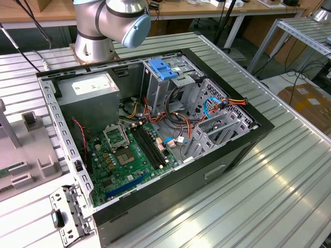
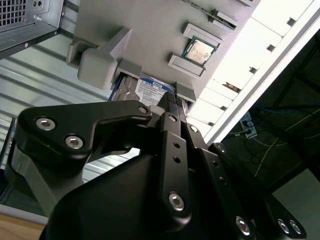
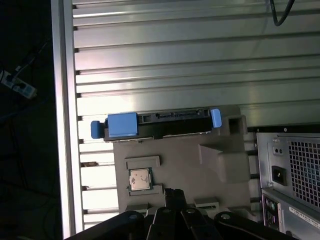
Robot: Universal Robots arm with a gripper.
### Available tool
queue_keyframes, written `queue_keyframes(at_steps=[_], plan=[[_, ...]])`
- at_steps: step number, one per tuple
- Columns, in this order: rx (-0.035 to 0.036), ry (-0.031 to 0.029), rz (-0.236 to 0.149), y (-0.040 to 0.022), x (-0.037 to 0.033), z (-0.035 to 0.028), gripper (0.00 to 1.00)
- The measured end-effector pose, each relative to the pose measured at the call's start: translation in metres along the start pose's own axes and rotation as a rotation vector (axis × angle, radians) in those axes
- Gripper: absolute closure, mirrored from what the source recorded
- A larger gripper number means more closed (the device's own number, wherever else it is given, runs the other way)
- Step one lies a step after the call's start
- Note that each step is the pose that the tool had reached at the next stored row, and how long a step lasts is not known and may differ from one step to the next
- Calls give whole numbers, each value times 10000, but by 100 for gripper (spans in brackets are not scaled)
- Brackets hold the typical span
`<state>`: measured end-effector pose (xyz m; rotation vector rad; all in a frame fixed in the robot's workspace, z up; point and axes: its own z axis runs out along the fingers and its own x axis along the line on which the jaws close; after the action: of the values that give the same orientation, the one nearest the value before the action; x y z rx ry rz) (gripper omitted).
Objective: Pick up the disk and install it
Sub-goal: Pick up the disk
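Two wrist views look along the black gripper (image 2: 169, 104). Its jaws are pressed together with nothing between them. It hangs above a grey fixture (image 3: 200, 170), pointed down at it and touching nothing.

Just past the gripper's tip, a processor chip (image 3: 139, 179) lies flat in a square recess of the fixture. Beyond the chip, the disk (image 3: 172, 124) stands on edge in a slot along the fixture's far side, with a blue rail at each end.

The fixture rests on a ribbed aluminium table (image 3: 175, 60), just beside the rear of a computer case (image 3: 292, 170).

In the exterior view, the arm (image 1: 111, 20) shows its base and a shoulder joint with a pale-blue cap, standing at the table's far edge behind the case. The case lies on its side with the panel off. Inside it are a grey power supply (image 1: 85, 98), a green motherboard (image 1: 124, 155) and a light-blue bracket (image 1: 163, 68) on top of the drive cage.

Farther off are wooden-topped benches (image 1: 51, 10). A second metal table (image 1: 305, 31) stands at the exterior view's right, with a cardboard box (image 1: 305, 101) on the floor under it.
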<state>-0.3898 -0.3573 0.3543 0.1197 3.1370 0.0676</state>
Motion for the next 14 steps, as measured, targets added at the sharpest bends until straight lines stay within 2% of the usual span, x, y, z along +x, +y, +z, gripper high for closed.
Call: queue_keyframes(at_steps=[3,8,12,13,14], plan=[[0,1,-29,0,0,0,89],[0,13,-320,0,1,1,89],[0,34,-792,0,0,0,89],[0,47,-1096,0,0,0,89],[0,52,-1227,0,0,0,89]])
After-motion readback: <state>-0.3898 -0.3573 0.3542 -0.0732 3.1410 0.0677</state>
